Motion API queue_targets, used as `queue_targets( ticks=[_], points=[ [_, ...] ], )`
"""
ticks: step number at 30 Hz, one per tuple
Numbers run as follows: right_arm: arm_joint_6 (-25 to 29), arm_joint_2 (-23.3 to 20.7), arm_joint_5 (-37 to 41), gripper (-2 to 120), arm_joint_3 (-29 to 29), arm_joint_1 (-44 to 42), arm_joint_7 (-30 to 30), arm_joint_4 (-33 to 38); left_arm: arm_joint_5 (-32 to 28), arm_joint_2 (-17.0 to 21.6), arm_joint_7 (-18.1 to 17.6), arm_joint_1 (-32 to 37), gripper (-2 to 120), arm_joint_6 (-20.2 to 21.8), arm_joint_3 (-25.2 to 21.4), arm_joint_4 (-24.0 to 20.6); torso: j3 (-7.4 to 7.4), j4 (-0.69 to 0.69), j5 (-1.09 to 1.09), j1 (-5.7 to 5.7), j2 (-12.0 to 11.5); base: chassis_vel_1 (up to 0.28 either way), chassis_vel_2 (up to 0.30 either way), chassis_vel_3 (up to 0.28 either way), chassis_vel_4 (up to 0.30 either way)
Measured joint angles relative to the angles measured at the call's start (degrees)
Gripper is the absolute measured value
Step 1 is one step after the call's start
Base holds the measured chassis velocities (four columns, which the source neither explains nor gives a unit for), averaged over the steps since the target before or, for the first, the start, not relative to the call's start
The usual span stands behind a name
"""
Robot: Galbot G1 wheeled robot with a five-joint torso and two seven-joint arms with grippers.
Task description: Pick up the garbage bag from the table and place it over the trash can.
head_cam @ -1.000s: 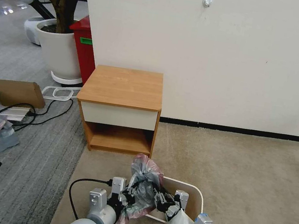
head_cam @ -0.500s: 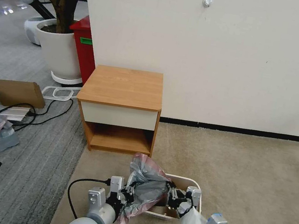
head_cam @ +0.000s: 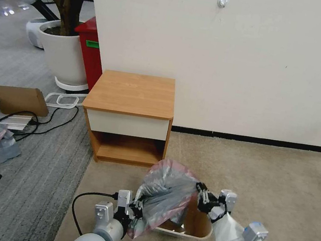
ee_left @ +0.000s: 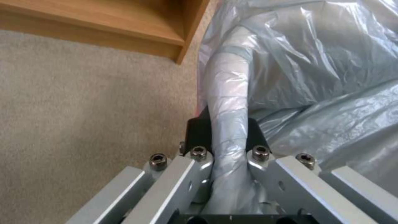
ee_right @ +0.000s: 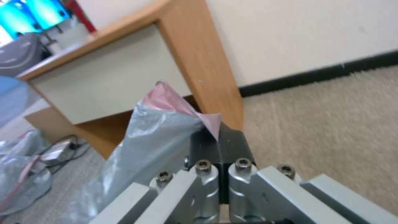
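Both grippers are clamped on the garbage bag [head_cam: 165, 195] above the trash can [head_cam: 197, 226]: left gripper [head_cam: 136, 209] at the can's left side, right gripper [head_cam: 202, 194] over its right rim. To do this well, hold the mouth spread wide and lower it evenly around the rim.

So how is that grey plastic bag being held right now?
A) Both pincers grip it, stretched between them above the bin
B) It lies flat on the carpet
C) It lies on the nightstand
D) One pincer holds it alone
A: the left pincer and right pincer each clamp an edge of the garbage bag, spread above the trash can.
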Motion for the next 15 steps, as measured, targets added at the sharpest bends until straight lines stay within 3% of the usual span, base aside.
queue_targets(
  ticks=[7,9,15],
  points=[
    [-5.91,0.32,3.93,0,0.81,2.83,4.57,-0.37,-0.62,-0.55,0.09,0.4,4,-0.03,-0.49,-0.33,0.0,0.0,0.0,0.0,0.0,0.0,0.0,0.0,0.0],
    [-8.6,-0.29,7.1,0,1.4,3.36,9.11,-0.23,-0.69,-0.56,0.13,0.68,4,-0.06,-0.9,-0.33,0.0,0.0,0.0,0.0,0.0,0.0,0.0,0.0,0.0],
    [-10.03,-0.91,9.92,0,2.08,3.2,13.41,0.4,-1.08,-0.43,0.27,0.55,4,-0.15,-1.86,-0.16,0.0,0.0,-0.01,0.0,0.0,0.0,0.0,0.0,0.0]
  ],
)
